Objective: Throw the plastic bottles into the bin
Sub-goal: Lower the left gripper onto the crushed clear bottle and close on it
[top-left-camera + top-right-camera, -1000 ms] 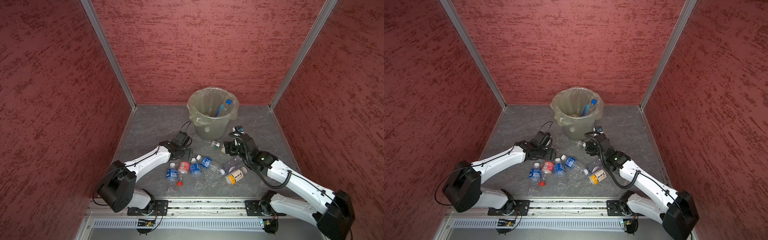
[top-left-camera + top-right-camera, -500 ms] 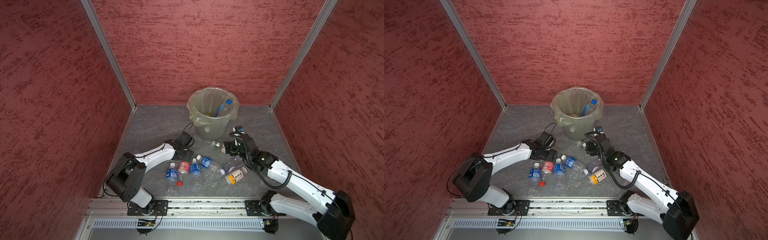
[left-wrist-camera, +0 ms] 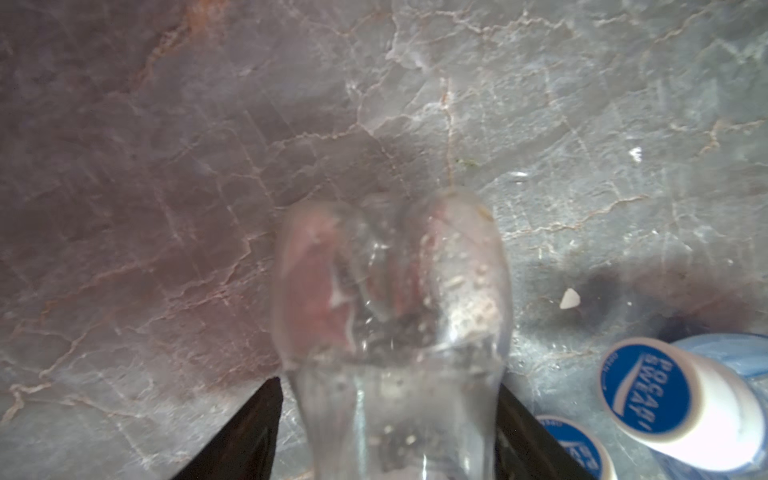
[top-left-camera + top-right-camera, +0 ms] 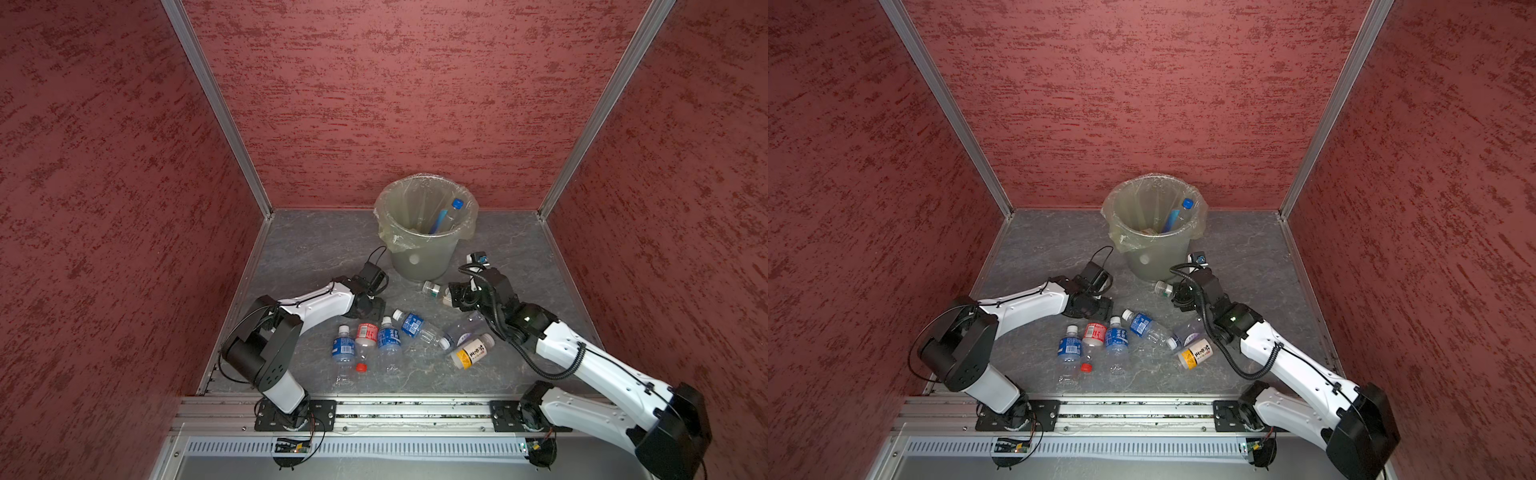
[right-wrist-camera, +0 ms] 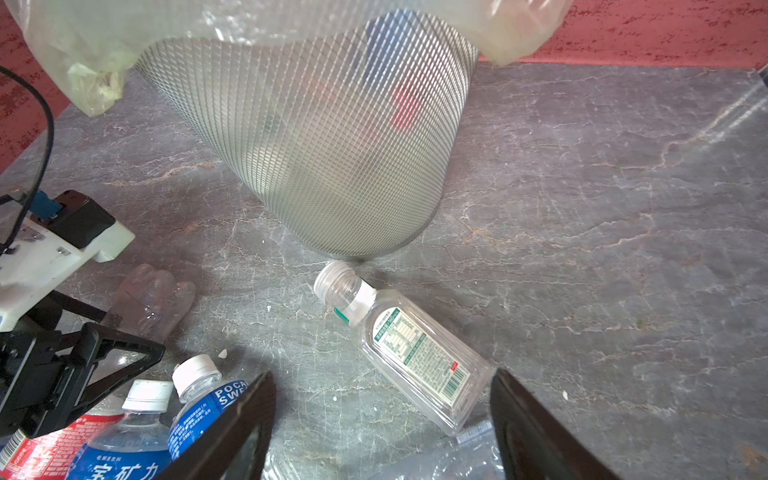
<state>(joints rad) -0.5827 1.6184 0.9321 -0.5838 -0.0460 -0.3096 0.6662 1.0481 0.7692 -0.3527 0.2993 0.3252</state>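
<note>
Left wrist view puts a clear bottle [image 3: 390, 291] right in the middle. It has no label that I can see and little drops inside. The left claw [image 3: 388, 383] has one black finger on each side of it, very close. I cannot tell if they squeeze it or only stand beside it. It is low by the grey, stone-look floor [image 3: 166, 166].

The right claw [image 5: 382, 374] is wide open and holds nothing. Between its fingers lies the green-label bottle [image 5: 415, 357], flat on the floor. Its white cap sits just beside the foot of the bin [image 5: 332, 145].

I think these bottles are empty, so they should be very light, thin, easy to dent and smooth enough to slip. Round ones may roll away. The green-label one has flat sides (good for pinching), so I would take it across the middle, on the label.

The bin is round and wider at the top, with a criss-cross wall and a crinkly see-through bag [image 5: 83, 62] over its rim. In a top view a blue-cap bottle [image 4: 451, 212] leans inside it, and a bunch of bottles [image 4: 389, 338] lies in front.
</note>
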